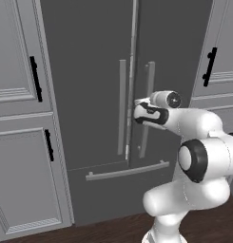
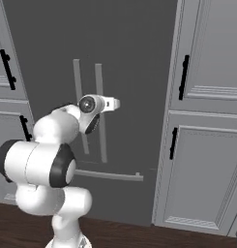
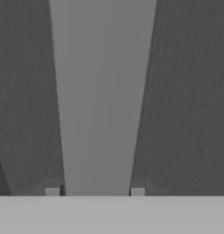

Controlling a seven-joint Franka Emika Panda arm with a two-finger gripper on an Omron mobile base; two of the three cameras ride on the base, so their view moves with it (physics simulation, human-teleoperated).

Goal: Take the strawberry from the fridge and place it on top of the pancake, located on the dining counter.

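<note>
The dark grey fridge (image 1: 89,57) (image 2: 134,48) stands in front of me with its right door slightly ajar and its left door closed. The strawberry is hidden, and the pancake and the dining counter are out of view. My gripper (image 1: 140,107) (image 2: 112,103) is at the right door's long light grey handle (image 1: 150,76) (image 2: 98,77), about halfway up it. In the hand view the handle (image 3: 102,91) runs up between my gripper (image 3: 94,191) fingers. Both fingertips (image 3: 52,191) press against its edges, so the gripper is shut on it.
Light grey panelled cabinets with black handles flank the fridge on the left (image 1: 23,142) and right (image 2: 207,145). The left door's handle (image 1: 121,95) stands close beside the gripped one. The bottom drawer's horizontal handle (image 1: 127,171) lies below. The floor (image 2: 139,235) is dark wood.
</note>
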